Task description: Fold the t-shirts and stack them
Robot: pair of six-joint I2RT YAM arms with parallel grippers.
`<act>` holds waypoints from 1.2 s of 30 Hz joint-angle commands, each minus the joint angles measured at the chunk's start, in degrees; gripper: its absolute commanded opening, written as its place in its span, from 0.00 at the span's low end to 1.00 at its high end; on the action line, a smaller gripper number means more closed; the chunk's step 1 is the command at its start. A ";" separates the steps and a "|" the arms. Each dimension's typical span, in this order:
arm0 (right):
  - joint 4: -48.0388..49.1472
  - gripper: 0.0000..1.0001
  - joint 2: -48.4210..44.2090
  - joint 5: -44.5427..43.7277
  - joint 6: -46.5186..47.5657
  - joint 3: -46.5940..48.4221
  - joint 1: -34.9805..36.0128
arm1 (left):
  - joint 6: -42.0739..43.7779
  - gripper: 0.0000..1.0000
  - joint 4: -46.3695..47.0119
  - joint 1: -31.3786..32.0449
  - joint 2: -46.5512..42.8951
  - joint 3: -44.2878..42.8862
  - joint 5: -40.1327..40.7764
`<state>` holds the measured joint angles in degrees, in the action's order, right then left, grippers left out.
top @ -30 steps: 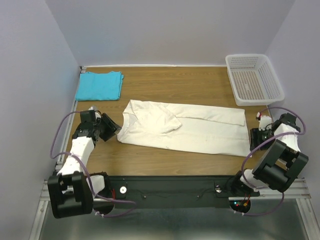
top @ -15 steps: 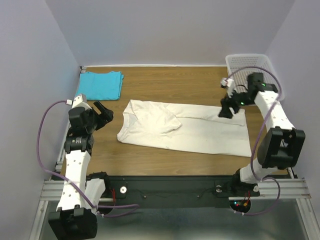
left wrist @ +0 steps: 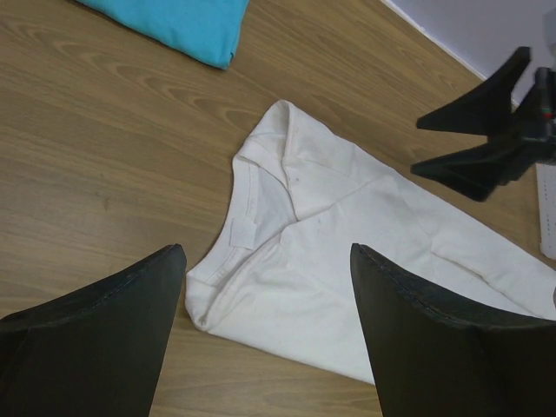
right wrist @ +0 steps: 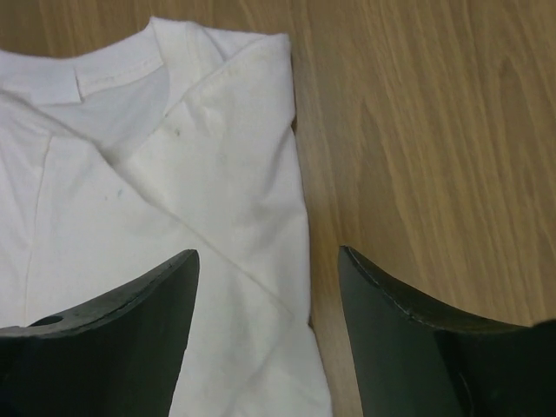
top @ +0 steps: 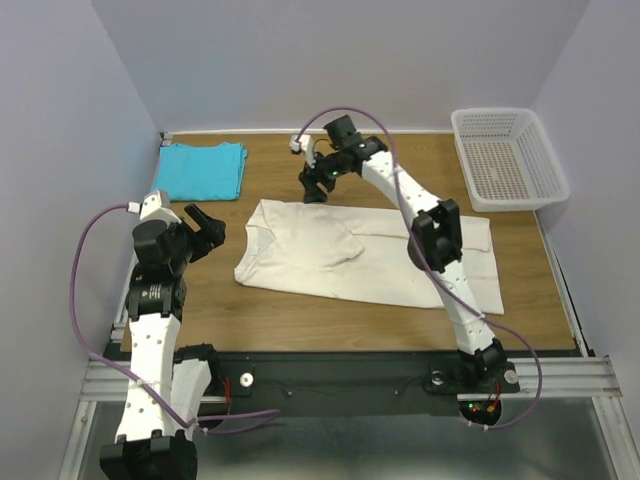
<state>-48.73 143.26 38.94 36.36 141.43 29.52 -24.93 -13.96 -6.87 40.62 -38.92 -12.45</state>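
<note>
The cream-white t-shirt (top: 400, 262) lies flat mid-table, folded into a long strip with its collar at the left end. The turquoise t-shirt (top: 200, 170) sits folded at the back left corner. My left gripper (top: 205, 228) hovers open just left of the collar end; in the left wrist view the cream shirt's (left wrist: 330, 243) near corner shows between its fingers (left wrist: 268, 249). My right gripper (top: 310, 190) reaches across above the shirt's far edge near the collar, open and empty. In the right wrist view that edge of the cream shirt (right wrist: 174, 174) runs between its fingertips (right wrist: 268, 254).
A white mesh basket (top: 510, 155) stands at the back right corner. Walls close in on the left, back and right of the wooden table (top: 330, 165). The right arm stretches diagonally over the shirt's right half.
The right arm swung from the table's right edge across to the far left part of the cream shirt. The left arm lifted up and back, and its jaws opened wider.
</note>
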 commanded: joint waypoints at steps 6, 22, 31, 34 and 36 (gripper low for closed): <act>22.70 0.64 4.48 -13.97 -26.32 4.91 5.90 | -0.47 0.88 1.91 -0.42 0.86 1.21 -1.09; 24.83 0.64 -10.27 3.85 -29.06 -13.77 -4.28 | 9.88 0.74 14.05 7.39 48.09 -20.62 -4.45; 24.65 0.64 -26.79 7.81 -27.31 -34.19 -9.82 | 16.66 0.73 6.49 12.14 64.66 -38.14 -2.58; 24.65 0.64 -30.75 8.43 -27.22 -39.37 -11.93 | 18.42 0.70 4.38 12.67 68.44 -41.92 -3.20; 24.65 0.64 -33.30 8.87 -27.31 -42.61 -13.25 | 19.38 0.66 2.01 12.67 70.90 -44.48 -2.67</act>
<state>-25.23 113.56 44.99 8.78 103.44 17.96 -9.80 -6.52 5.72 109.01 -77.91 -15.92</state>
